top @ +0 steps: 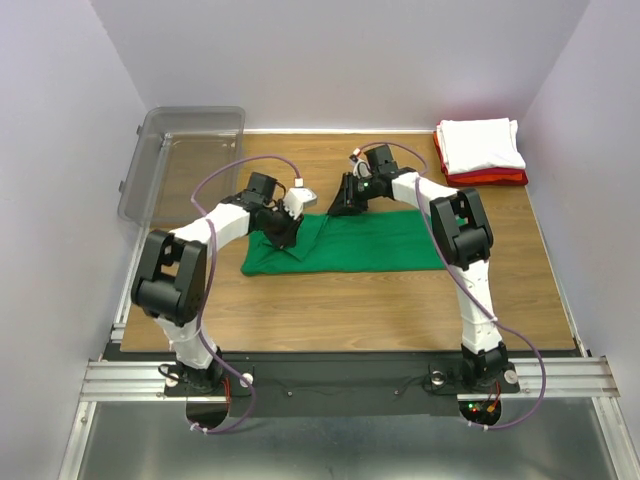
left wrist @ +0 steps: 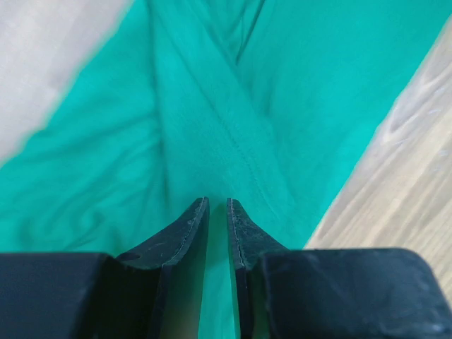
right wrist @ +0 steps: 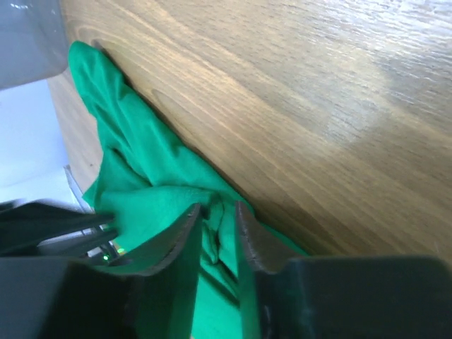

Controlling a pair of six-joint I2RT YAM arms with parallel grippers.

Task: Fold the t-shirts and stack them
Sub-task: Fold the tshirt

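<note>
Plain green t-shirt (top: 370,245), white t-shirt (top: 482,145), red t-shirt (top: 490,179), brown wood-grain table (top: 350,300), grey bin (top: 200,118)

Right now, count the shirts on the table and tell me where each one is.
3. The green shirt lies spread at the centre of the table; the white shirt sits folded at the far right corner, on the folded red shirt. Others could be hidden in that stack.
</note>
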